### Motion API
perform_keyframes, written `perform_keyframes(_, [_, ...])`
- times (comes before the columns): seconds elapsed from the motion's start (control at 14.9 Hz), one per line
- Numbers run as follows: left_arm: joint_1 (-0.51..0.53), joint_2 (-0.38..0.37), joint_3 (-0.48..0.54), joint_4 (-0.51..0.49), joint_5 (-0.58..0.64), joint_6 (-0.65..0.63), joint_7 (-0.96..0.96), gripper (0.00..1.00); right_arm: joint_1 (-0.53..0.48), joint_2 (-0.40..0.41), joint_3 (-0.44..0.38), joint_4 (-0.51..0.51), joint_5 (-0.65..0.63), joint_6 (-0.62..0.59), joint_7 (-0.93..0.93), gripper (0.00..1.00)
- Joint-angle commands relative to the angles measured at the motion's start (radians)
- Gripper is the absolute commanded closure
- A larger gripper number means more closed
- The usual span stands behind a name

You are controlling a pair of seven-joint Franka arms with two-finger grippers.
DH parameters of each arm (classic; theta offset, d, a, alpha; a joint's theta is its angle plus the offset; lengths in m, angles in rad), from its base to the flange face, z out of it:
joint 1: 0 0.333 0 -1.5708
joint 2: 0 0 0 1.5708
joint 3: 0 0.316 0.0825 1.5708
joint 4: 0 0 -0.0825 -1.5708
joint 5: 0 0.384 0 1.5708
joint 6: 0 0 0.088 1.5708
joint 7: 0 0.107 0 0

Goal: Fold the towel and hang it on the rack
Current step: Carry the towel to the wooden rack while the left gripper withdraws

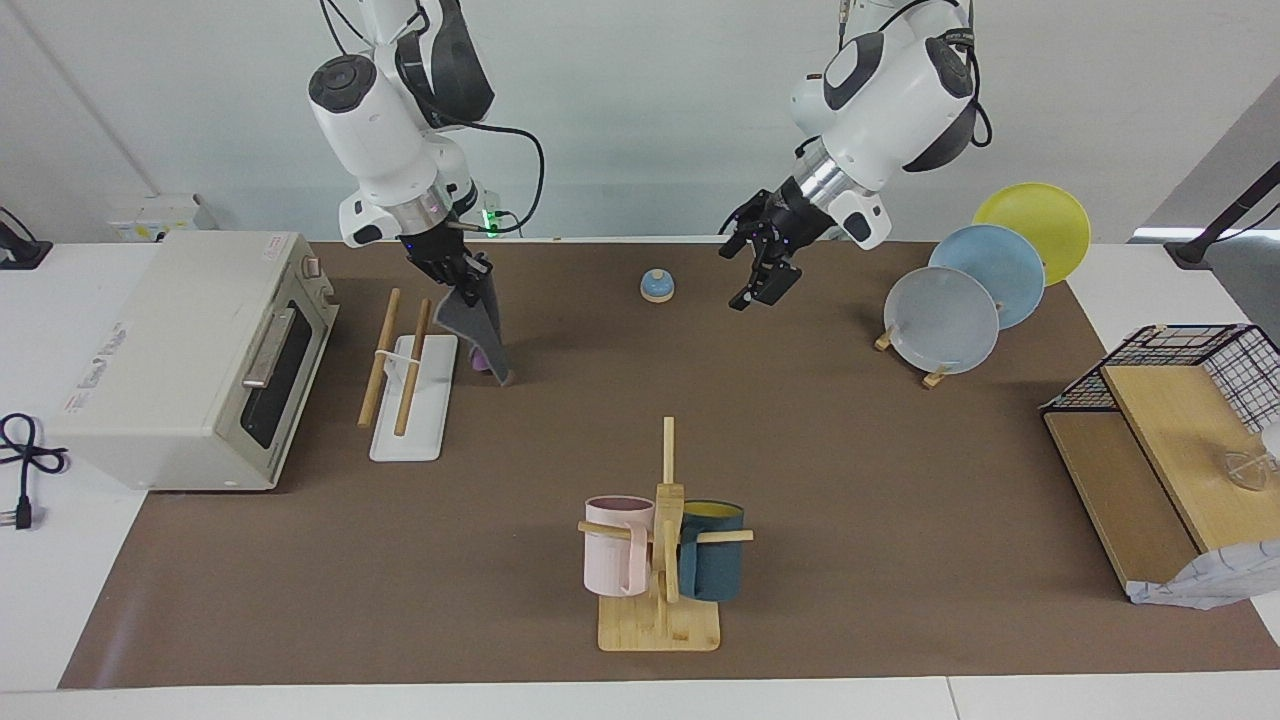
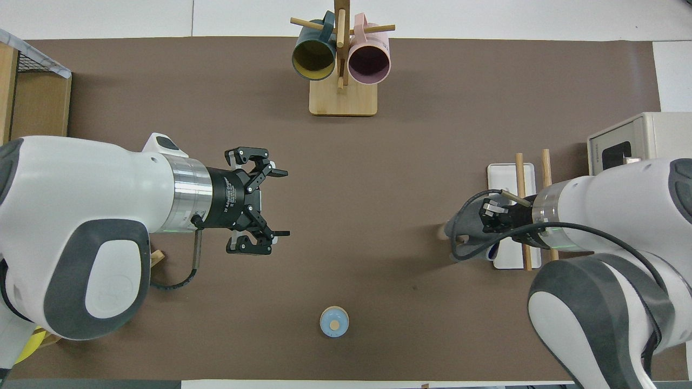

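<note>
The right hand (image 1: pixel 462 280) is clamped on the top edge of the towel (image 1: pixel 478 328), which hangs folded in a narrow grey strip just beside the rack (image 1: pixel 408 372), on the side toward the left arm's end of the desk (image 1: pixel 800 450); a bit of its purple face shows near the bottom, and its lower tip seems to reach the desk or nearly so (the facing view does not settle it). The left hand (image 1: pixel 762 272) moves through the air with its fingers spread apart, over bare desk near the small blue bell (image 1: pixel 657 286). The towel is not yet on either rod. The risk, as I judge it, lies in the carry across: the towel hangs low, so a sideways move without lift could drag the tip against the near rod or the white base and undo the fold, or shove the light rack toward the oven (image 1: pixel 190 350). A release with too little cloth over the rod would let it slide off.
</note>
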Motion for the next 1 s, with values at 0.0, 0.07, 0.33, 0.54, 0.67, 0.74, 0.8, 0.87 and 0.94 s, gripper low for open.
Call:
perform_keyframes(0.0, [0.063,-0.031,-0.005,-0.027,0.061,-0.029,0.19,0.0,-0.082,-0.028,0.002,-0.022,-0.032,0.003,-0.109,1.0])
perform_keyframes(0.07, [0.09,-0.031,-0.005,-0.025,0.08,-0.039,0.27,0.0,-0.119,-0.025,0.002,-0.022,-0.032,0.009,-0.175,1.0])
perform_keyframes(0.33, [0.193,-0.023,-0.005,-0.018,0.117,-0.047,0.622,0.0,-0.182,-0.014,0.001,-0.006,-0.031,0.016,-0.303,1.0])
perform_keyframes(0.54, [0.219,-0.02,-0.002,-0.015,0.175,-0.047,0.882,0.0,-0.185,-0.007,0.001,-0.006,-0.031,0.079,-0.343,1.0])
perform_keyframes(0.67, [0.236,-0.014,-0.002,-0.001,0.235,-0.05,1.034,0.0,-0.222,-0.007,0.001,-0.01,-0.031,0.082,-0.431,1.0])
perform_keyframes(0.74, [0.244,-0.009,-0.002,0.016,0.267,-0.059,1.094,0.0,-0.245,-0.007,-0.001,-0.012,-0.031,0.087,-0.484,1.0])
perform_keyframes(0.8, [0.247,0.005,-0.002,0.034,0.294,-0.068,1.143,0.0,-0.266,-0.002,-0.001,-0.012,-0.031,0.087,-0.528,1.0])
perform_keyframes(0.87, [0.247,0.014,-0.002,0.053,0.33,-0.081,1.186,0.0,-0.285,0.002,-0.001,-0.012,-0.031,0.087,-0.561,1.0])
perform_keyframes(0.94, [0.247,0.017,0.0,0.065,0.359,-0.091,1.224,0.0,-0.3,0.004,0.001,-0.015,-0.031,0.087,-0.587,1.0])
